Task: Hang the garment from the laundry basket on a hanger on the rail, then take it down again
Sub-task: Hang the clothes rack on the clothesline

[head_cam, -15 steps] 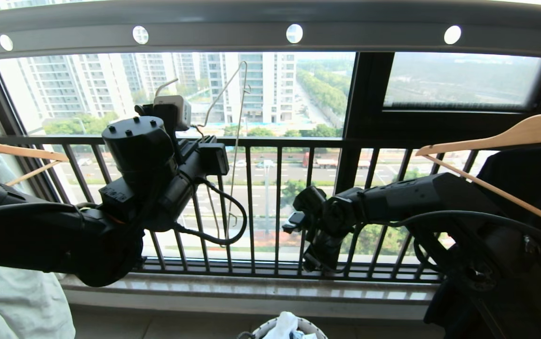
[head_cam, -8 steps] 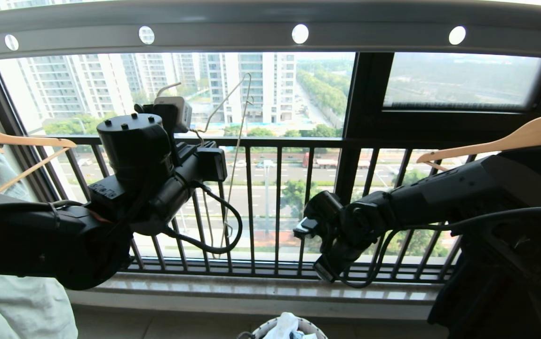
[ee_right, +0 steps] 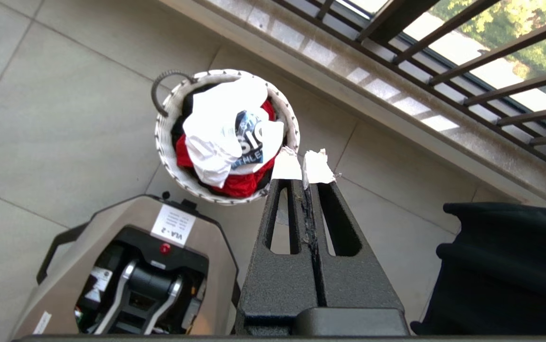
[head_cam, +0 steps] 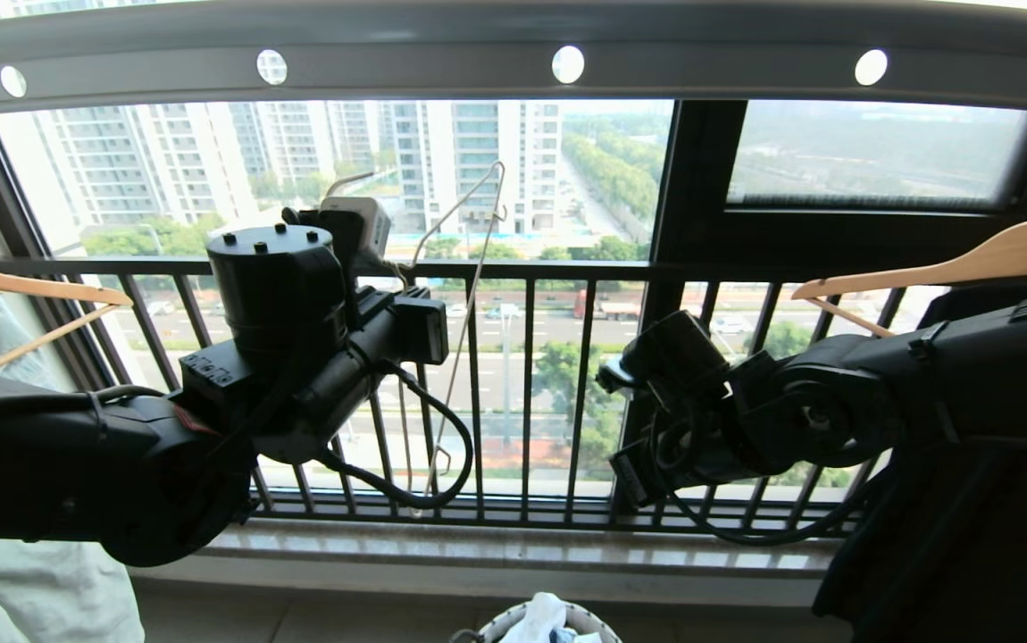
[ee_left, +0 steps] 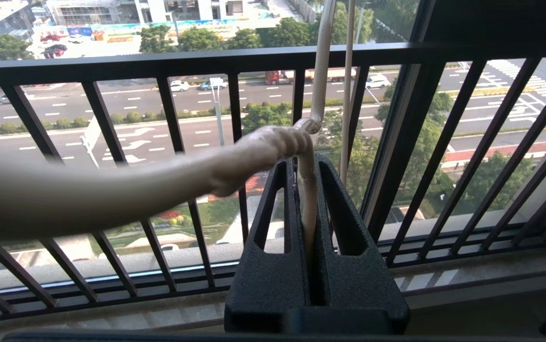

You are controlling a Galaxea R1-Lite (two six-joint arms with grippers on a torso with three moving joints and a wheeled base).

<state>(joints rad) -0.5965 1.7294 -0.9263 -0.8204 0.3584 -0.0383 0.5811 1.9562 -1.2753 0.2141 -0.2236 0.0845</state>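
rail [head_cam: 513, 67]: long grey bar across the top of the head view, pierced by round holes; nothing hangs from the stretch in view
railing [head_cam: 531, 393]: black bars across the window behind both arms, above a pale stone sill
left arm: reaches in from the robot's left and rises in front of the railing, wrist well below the rail
right arm: comes in from the robot's right at mid height, wrist turned down toward the floor
black shirt [ee_right: 505, 266]: dark cloth on the robot's right, under a wooden hanger [head_cam: 951, 259]; a second wooden hanger [head_cam: 31, 290] shows at the far left edge over pale cloth
basket [ee_right: 166, 142]: small round white woven one on the tiled floor just inside the sill, below and between the arms (only its rim shows in the head view)
garment [ee_right: 221, 128]: white T-shirt crumpled on top of the basket, blue print with white letters facing up; red cloth [ee_right: 235, 185] lies under it
hanger [head_cam: 469, 295]: thin cream wire, apart from the rail, tilted in front of the railing
left gripper [ee_left: 307, 190]: clamped tight on the hanger's wire, which runs between the two black fingers
right gripper [ee_right: 304, 168]: closed with nothing between its white-taped tips, high above the basket and not touching the garment
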